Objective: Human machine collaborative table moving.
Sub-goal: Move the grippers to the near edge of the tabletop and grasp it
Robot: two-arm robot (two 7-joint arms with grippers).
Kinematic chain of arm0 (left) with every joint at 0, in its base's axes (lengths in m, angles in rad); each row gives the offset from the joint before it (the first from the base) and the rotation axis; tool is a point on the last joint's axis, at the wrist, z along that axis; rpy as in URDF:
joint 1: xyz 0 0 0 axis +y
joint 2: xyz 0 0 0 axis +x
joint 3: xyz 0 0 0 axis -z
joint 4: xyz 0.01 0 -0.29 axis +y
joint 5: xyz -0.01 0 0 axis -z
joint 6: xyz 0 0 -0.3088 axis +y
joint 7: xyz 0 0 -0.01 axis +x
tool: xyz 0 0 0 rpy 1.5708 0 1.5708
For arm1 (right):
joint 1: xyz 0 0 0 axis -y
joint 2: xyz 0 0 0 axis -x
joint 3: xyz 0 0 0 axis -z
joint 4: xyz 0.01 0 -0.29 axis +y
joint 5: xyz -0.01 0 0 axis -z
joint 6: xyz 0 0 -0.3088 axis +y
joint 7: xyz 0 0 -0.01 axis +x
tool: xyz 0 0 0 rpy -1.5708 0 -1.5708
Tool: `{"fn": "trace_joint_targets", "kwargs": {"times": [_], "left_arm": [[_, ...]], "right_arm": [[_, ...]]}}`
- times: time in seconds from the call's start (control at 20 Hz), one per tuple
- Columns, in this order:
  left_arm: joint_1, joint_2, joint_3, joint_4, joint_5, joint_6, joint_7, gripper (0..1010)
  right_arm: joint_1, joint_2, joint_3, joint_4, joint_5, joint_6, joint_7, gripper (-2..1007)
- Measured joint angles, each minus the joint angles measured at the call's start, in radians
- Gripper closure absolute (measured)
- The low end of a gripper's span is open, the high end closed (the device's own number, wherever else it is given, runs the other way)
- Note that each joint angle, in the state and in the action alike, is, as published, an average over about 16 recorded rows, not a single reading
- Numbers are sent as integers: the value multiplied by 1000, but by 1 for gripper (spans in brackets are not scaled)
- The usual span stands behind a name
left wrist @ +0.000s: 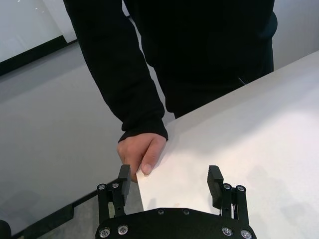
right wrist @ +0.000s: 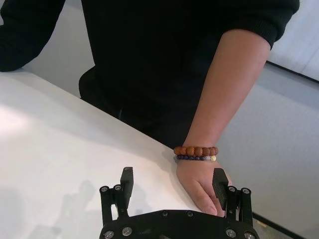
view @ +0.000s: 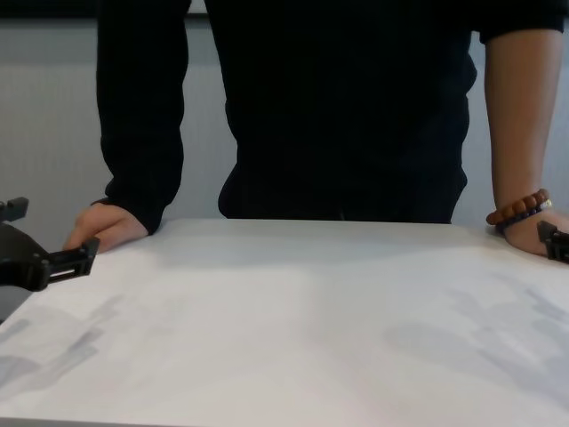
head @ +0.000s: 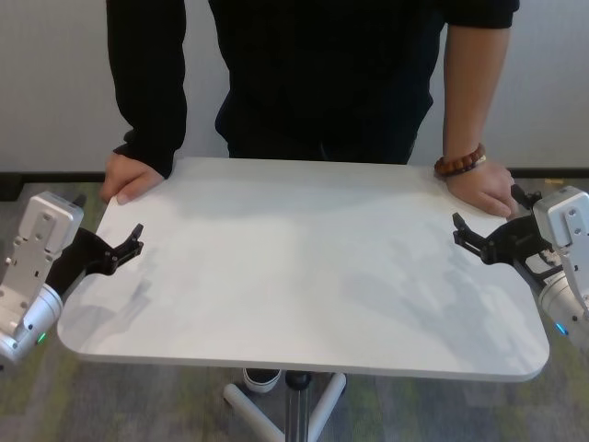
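The white table (head: 304, 267) stands in front of me. The human (head: 322, 74), in black, stands at its far side with one hand (head: 129, 177) on the far left corner and the other hand (head: 480, 189), with bead bracelets (head: 459, 163), on the far right corner. My left gripper (head: 131, 241) is open, its fingers (left wrist: 123, 180) astride the table's left edge near the human's hand (left wrist: 141, 154). My right gripper (head: 460, 232) is open, astride the right edge beside the braceleted hand (right wrist: 197, 181). Both grippers show at the sides of the chest view, left (view: 82, 252) and right (view: 551, 240).
The grey centre pole (head: 294, 405) and white base feet (head: 248, 405) show under the near edge, with a shoe (head: 261, 377) beside them. Grey-green carpet (head: 110, 396) lies around, and a pale wall (head: 55, 83) is behind the human.
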Motion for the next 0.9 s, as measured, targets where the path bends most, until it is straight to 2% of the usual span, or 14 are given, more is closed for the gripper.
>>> {"fn": "trace_joint_targets", "kwargs": {"times": [0.9], "left_arm": [[0,0,0,0,0,0,0,9]], "right_arm": [[0,0,0,0,0,0,0,2]]}}
